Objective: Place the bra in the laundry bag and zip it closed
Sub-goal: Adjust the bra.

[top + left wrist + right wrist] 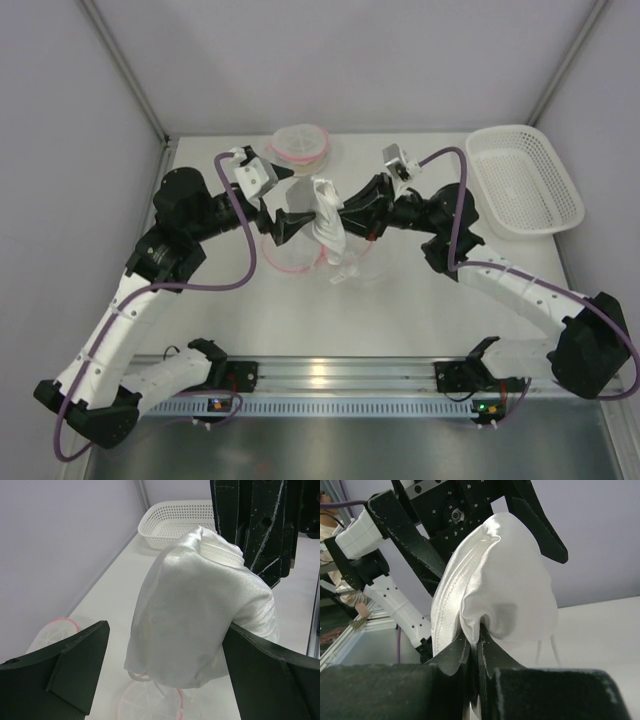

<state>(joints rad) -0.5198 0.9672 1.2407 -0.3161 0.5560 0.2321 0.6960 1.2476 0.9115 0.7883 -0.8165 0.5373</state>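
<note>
The white bra is held up above the table, pinched in the tightly closed right jaws. The left jaws are spread wide, with the hanging fabric between them and not gripped. The pink-rimmed mesh laundry bag is seen on the table, behind and beneath the bra. A white basket is set at the far right
</note>
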